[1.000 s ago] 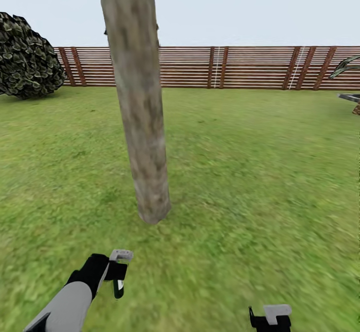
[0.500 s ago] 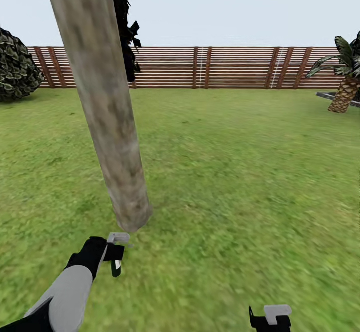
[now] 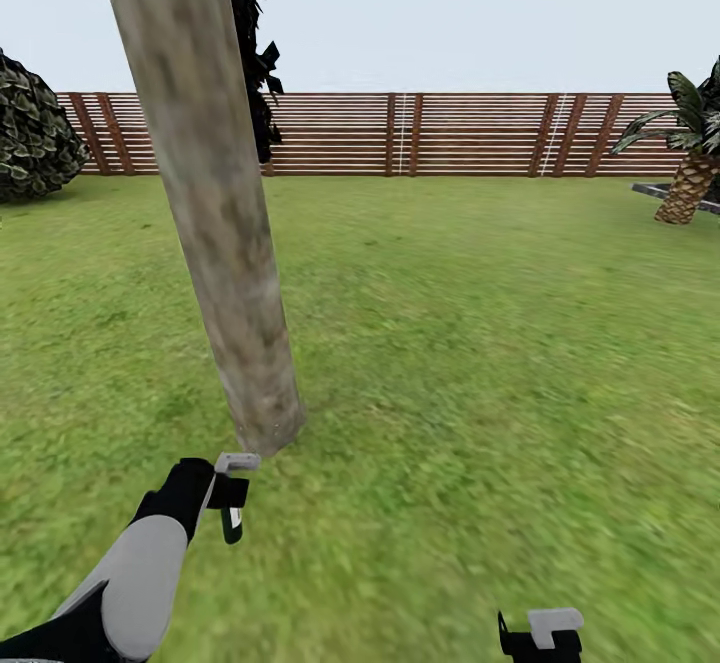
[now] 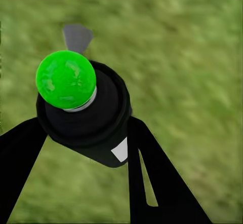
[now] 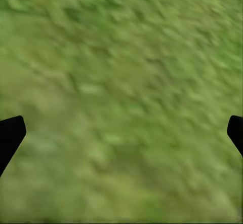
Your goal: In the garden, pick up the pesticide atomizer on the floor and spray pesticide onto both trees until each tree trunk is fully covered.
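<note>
One tree trunk (image 3: 215, 213), thick and mottled grey-beige, leans left and meets the lawn just ahead of my left arm. My left gripper (image 3: 229, 505) is shut on the pesticide atomizer (image 3: 233, 521), whose grey nozzle points toward the trunk's base a short way off. In the left wrist view the atomizer (image 4: 88, 125) shows a dark body, a bright green round cap and a small white label, with black fingers (image 4: 152, 178) pressed on both sides. My right gripper (image 3: 540, 635) hangs low at the right over grass, its fingertips (image 5: 10, 135) wide apart and nothing between them.
A brown slat fence (image 3: 450, 133) closes the far side of the lawn. A dark leafy bush (image 3: 35, 138) stands far left, a black narrow tree (image 3: 255, 53) rises behind the trunk, and a short palm (image 3: 690, 183) stands far right beside a dark slab.
The view swung right and closed in over the second, so the trunk now sits nearer and further left. My left gripper has lifted the atomizer slightly toward the trunk's base.
</note>
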`<state>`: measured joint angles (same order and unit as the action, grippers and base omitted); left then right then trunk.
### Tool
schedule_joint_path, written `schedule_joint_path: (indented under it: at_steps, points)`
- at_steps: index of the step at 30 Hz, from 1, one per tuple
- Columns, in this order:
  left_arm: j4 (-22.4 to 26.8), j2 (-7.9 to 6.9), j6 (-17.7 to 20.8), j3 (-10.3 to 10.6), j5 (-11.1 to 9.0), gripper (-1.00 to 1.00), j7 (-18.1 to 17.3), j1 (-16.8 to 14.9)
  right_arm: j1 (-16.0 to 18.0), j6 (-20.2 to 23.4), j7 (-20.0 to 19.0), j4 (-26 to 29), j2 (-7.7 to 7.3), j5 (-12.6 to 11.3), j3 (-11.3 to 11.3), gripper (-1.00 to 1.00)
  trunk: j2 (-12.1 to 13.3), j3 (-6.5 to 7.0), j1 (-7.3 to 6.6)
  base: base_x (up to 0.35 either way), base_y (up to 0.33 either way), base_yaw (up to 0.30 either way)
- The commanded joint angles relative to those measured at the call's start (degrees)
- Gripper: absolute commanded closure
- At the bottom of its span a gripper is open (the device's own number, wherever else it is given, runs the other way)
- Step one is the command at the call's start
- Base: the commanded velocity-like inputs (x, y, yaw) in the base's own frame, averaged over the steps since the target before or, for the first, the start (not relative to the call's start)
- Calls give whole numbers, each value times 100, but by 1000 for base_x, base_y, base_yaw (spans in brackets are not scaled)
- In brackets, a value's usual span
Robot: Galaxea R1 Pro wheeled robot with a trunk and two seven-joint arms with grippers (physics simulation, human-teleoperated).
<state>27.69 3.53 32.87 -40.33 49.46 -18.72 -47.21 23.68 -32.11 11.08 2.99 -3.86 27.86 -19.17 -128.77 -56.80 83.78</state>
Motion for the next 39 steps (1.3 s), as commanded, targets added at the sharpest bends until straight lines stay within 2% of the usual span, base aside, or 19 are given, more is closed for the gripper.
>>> schedule_joint_path:
  at_steps: [1,4,6,9,12,14,16,17,19,21,23,24,26,29,31,34,37,39]
  points:
    - [16,8,14,-45,64,100,-52,-29,5,-15,36,-9,-1,61,-25,-100,-3,-5,-2,-18,0,0]
    - [17,8,24,-44,64,100,-52,-148,5,-15,37,-9,-1,62,-25,-100,-3,-5,-2,-7,0,0]
    - [13,10,71,-45,64,100,-57,-423,5,-15,37,-9,-1,60,-25,-100,-3,-5,-2,-1,0,0]
    - [9,-4,173,-38,78,100,-58,-610,5,-15,42,-9,-1,60,-25,-100,-3,-5,-2,0,0,0]
    - [132,-181,300,-29,109,100,-66,-690,5,-15,43,-9,-1,57,-25,-100,-3,-5,-2,0,0,0]
    - [225,-220,374,-20,113,100,-69,-697,5,-15,43,-9,-1,55,-25,-100,-3,-5,-2,0,0,0]
    - [255,-14,441,108,99,100,-73,-726,5,-15,44,-9,-1,53,-25,-100,-3,-5,-2,0,0,20]
    - [284,267,472,253,92,100,-70,-836,5,-15,44,-9,-1,53,-25,-100,-3,-5,-2,0,0,230]
    - [295,270,604,280,79,100,-76,-898,5,-15,44,-9,-1,53,-25,-100,-3,-5,-2,0,0,178]
    - [414,42,736,279,66,100,-89,-921,5,-15,44,-9,-1,53,-25,-100,-3,-5,-2,0,0,35]
    - [475,-83,757,276,63,100,-201,-920,5,-15,44,-9,-1,53,-25,-100,-3,-5,-2,0,0,13]
    - [501,-119,767,289,78,100,-390,-914,5,-15,44,-9,-1,53,-25,-100,-3,-5,-2,0,0,4]
    - [514,-69,773,290,90,100,-536,-923,5,-15,44,-9,-1,53,-25,-100,-3,-5,-2,-53,0,1]
    - [523,188,768,296,103,100,-580,-939,5,-15,44,-9,-1,53,-25,-100,-3,-5,-2,-258,0,0]
    - [526,292,766,297,100,100,-586,-986,5,-15,44,-9,-1,53,-25,-100,-3,-5,-2,-224,0,0]
    - [533,277,790,300,112,100,-588,-1113,5,-15,44,-9,-1,53,-25,-100,-3,-5,-2,-67,0,0]
    - [1052,126,1057,299,114,100,-596,-1203,5,-15,44,-9,-1,53,-25,-100,-3,-5,-2,-8,0,0]
    - [1240,98,1303,308,108,100,-603,-1209,6,-15,44,-9,-1,53,-25,-100,-3,-5,-2,-1,0,0]
